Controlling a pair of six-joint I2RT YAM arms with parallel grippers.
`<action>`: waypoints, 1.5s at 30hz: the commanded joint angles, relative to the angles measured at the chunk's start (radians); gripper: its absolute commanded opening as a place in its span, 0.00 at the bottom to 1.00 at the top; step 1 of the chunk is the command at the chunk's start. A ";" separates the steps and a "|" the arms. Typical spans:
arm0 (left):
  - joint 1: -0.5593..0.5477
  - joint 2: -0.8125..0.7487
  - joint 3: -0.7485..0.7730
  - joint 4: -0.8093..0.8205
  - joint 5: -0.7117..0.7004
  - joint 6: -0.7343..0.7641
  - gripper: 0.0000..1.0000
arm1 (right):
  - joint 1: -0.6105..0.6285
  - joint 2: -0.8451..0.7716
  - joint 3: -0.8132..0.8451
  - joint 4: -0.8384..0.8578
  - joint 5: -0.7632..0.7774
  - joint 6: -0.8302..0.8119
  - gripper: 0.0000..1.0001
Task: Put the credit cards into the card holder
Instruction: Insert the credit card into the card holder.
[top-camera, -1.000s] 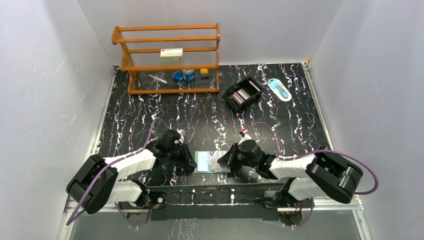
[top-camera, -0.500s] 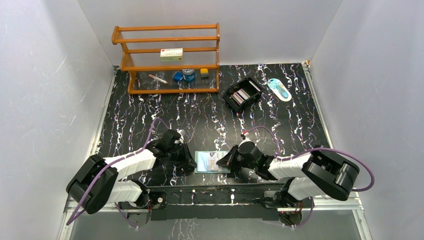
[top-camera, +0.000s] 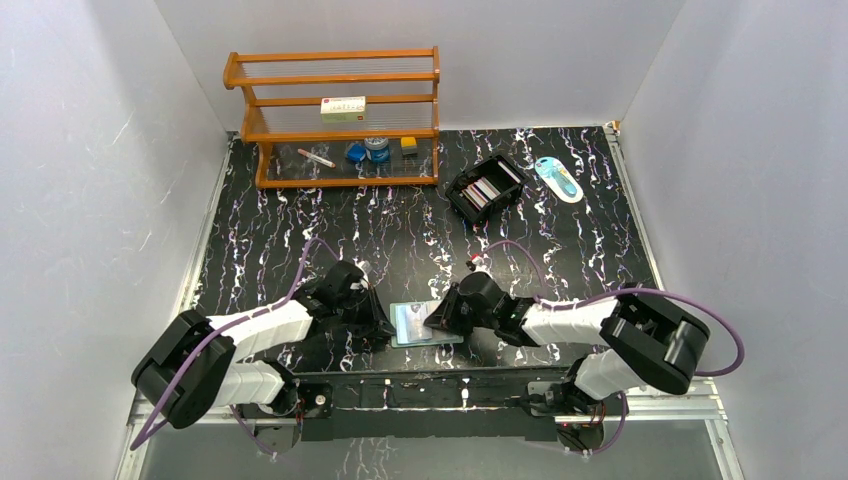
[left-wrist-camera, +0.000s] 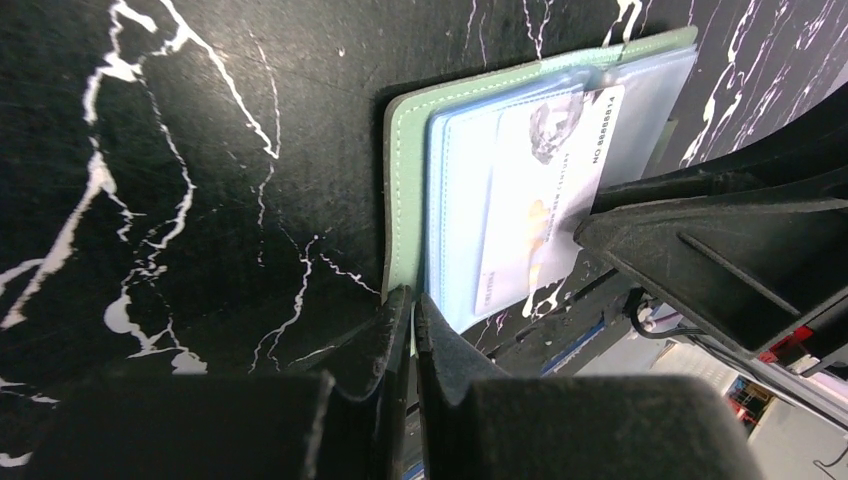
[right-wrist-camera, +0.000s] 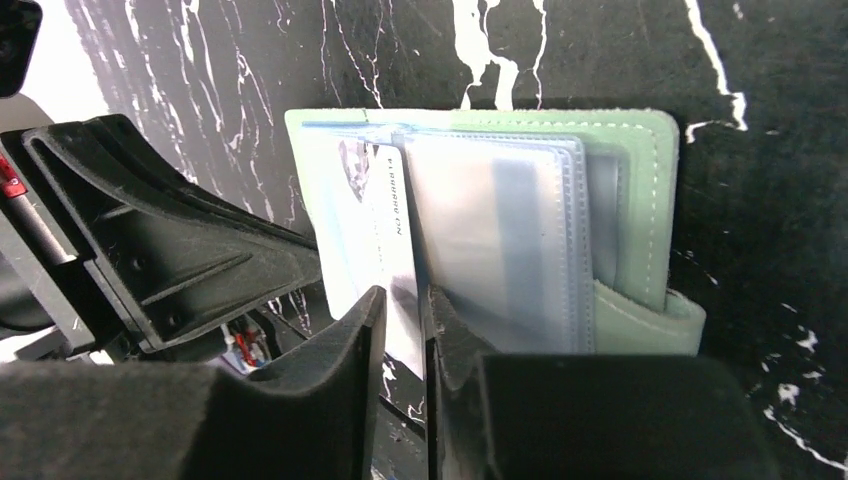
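Observation:
The teal-green card holder (top-camera: 412, 323) lies open near the front edge, between my two grippers. My left gripper (top-camera: 384, 324) is shut on its left green edge; the left wrist view shows the jaws (left-wrist-camera: 412, 302) pinching the cover (left-wrist-camera: 404, 180). My right gripper (top-camera: 438, 318) is opening around a white-grey credit card (right-wrist-camera: 384, 215) that lies over the clear inner pockets (right-wrist-camera: 500, 230). The jaws (right-wrist-camera: 404, 297) are letting go of the card's near edge. The card also shows in the left wrist view (left-wrist-camera: 545, 200). More cards stand in a black box (top-camera: 485, 188).
A wooden rack (top-camera: 335, 115) with small items stands at the back left. A blue and white object (top-camera: 558, 178) lies at the back right. The holder's snap tab (right-wrist-camera: 650, 325) sticks out on its right side. White walls enclose the table.
My right gripper has moved left with the card, a little further over the holder's pockets. The left gripper and the holder have stayed still.

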 joint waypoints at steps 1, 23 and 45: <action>-0.026 0.017 -0.030 -0.037 0.015 -0.008 0.06 | 0.008 -0.058 0.061 -0.243 0.089 -0.085 0.32; -0.029 0.039 -0.013 -0.010 0.036 -0.013 0.07 | 0.052 0.065 0.190 -0.150 0.006 -0.152 0.43; -0.029 -0.016 0.025 -0.076 0.016 -0.003 0.14 | 0.054 0.090 0.212 -0.181 -0.078 -0.250 0.29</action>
